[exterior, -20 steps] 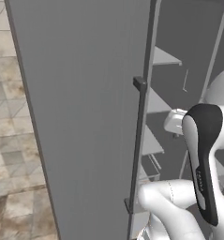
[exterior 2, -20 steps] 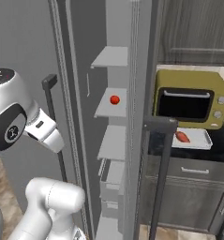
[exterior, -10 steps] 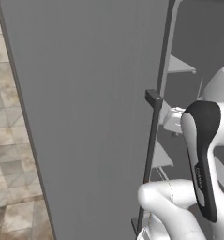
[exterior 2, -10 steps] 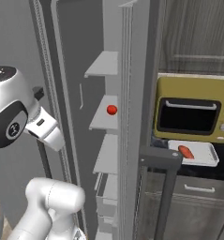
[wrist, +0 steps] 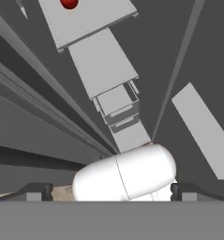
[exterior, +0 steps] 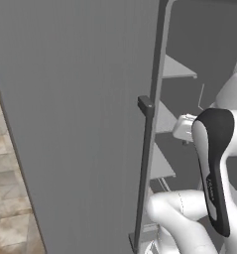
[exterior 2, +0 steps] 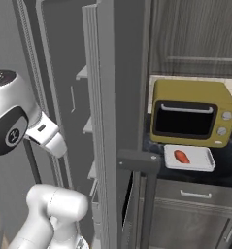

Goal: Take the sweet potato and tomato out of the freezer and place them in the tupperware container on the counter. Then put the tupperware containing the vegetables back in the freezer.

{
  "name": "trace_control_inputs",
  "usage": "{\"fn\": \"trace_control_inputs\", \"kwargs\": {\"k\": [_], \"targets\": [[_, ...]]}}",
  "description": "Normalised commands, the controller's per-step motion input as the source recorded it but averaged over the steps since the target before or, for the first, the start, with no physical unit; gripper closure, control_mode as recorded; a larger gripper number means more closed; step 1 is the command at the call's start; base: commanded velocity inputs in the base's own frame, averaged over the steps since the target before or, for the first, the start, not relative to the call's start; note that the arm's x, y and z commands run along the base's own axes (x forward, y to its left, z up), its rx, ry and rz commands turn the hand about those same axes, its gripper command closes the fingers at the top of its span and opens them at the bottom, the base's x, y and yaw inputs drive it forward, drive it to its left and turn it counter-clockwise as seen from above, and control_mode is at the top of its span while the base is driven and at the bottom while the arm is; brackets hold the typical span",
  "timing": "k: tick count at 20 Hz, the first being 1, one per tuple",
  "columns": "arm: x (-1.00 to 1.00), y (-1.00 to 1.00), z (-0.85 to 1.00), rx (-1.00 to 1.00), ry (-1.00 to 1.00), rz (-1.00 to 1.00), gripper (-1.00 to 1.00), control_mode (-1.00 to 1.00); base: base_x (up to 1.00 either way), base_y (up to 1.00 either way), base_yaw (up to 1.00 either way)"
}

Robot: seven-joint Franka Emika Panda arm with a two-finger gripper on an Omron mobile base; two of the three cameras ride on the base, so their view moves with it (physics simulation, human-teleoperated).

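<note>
The tomato (wrist: 69, 3) is seen on a pale freezer (exterior: 90, 124) shelf, around its middle, well ahead of the wide-open, empty jaws, while the sweet potato (exterior 2: 182, 157) is already laid in the tupperware container (exterior 2: 205, 163) on the surface (exterior 2: 229, 175).

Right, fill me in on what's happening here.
The robot arm is at the open freezer with its pincer open and empty. The sweet potato already lies in the tupperware container on the counter, in front of the yellow microwave. The tomato sits on a freezer shelf.
</note>
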Motion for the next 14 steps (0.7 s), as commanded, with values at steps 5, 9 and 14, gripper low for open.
{"fn": "trace_control_inputs", "kwargs": {"k": [5, 9, 14], "targets": [[0.00, 0.00, 0.00, 0.00, 0.00, 0.00, -1.00, 1.00, 0.03, -0.21, 0.00], [0.06, -0.01, 0.00, 0.00, 0.00, 0.00, -1.00, -1.00, 0.16, 0.00, 0.00], [0.34, -0.18, 0.00, -0.02, -0.01, 0.00, -1.00, -1.00, 0.00, 0.00, 0.00]]}}
